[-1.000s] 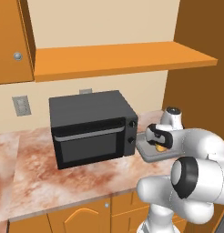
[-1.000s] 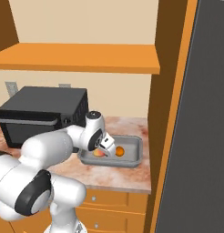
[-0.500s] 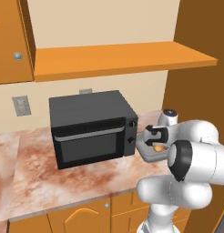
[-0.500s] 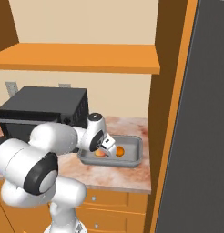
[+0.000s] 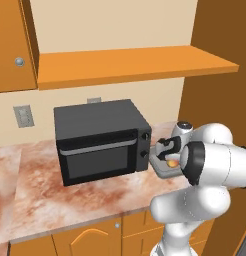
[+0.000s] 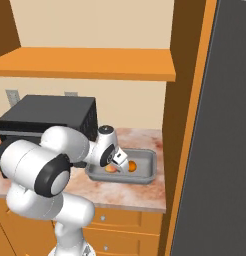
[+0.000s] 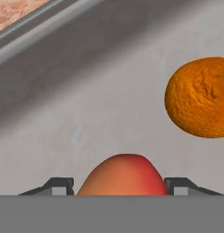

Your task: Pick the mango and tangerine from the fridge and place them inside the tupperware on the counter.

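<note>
The mango (image 7: 124, 175) is a smooth rounded fruit, red at its crown and fading to orange-yellow on its flanks, and it sits between the two dark fingertips (image 7: 59, 184) of the gripper (image 7: 123, 187), low at 6 o'clock in the hand view; the tips flank it closely on either side, but whether they press on it or stand just clear I cannot tell. The tangerine (image 7: 201, 96) lies at 2 o'clock from it, apart from the mango, a uniformly bright orange ball with a finely pitted skin. Both fruits rest on the flat matte floor of the tupperware (image 6: 145, 176), a shallow grey rectangular tray with a raised rim and rounded corners, standing on the counter (image 6: 125, 195) of pinkish-brown marbled stone. In the right base view the white arm bends down over the tray's left part, its hand covering only part of the mango, while the tangerine (image 6: 132, 165) shows just beside it. At 9 o'clock of the tray stands a boxy black microwave (image 5: 100, 140), close to the tray's edge. Above runs an orange wooden shelf (image 5: 135, 64), and the tall grey fridge (image 6: 215, 150) rises at 3 o'clock.
</note>
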Available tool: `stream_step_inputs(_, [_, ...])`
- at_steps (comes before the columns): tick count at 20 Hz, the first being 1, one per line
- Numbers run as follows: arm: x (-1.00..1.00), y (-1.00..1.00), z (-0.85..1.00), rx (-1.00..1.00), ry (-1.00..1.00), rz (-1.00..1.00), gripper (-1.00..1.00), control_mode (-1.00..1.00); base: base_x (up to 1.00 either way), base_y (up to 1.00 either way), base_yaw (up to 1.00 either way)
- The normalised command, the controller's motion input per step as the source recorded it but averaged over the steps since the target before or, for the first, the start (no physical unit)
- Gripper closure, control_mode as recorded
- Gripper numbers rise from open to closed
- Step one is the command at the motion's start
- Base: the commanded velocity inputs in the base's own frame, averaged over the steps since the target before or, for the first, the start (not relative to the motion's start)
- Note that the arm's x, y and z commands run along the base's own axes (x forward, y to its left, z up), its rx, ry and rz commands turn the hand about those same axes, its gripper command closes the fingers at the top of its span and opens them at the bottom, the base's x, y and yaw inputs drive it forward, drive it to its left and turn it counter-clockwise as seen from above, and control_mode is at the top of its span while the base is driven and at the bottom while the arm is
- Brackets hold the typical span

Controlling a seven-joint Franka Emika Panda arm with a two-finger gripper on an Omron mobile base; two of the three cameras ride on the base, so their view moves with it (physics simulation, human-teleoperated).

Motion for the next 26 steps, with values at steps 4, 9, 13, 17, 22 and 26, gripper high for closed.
stream_step_inputs(4, [0.0,0.0,-0.01,0.0,0.0,0.0,-1.0,-1.0,0.0,0.0,0.0])
stream_step_inputs(9, [-0.01,0.0,0.04,0.0,0.0,0.0,-1.0,-1.0,0.0,0.0,0.0])
stream_step_inputs(13, [-0.15,0.0,0.22,0.0,0.0,-0.02,-1.0,-1.0,0.0,0.0,0.0])
stream_step_inputs(17, [-0.21,0.0,0.35,0.0,0.02,-0.06,-1.0,-1.0,0.0,0.0,0.0])
stream_step_inputs(22, [-0.27,0.0,0.39,0.0,0.04,-0.07,-1.0,-1.0,0.0,0.0,0.0])
stream_step_inputs(26, [-0.37,0.0,0.42,0.0,0.0,-0.05,-1.0,-1.0,0.0,0.0,0.0])
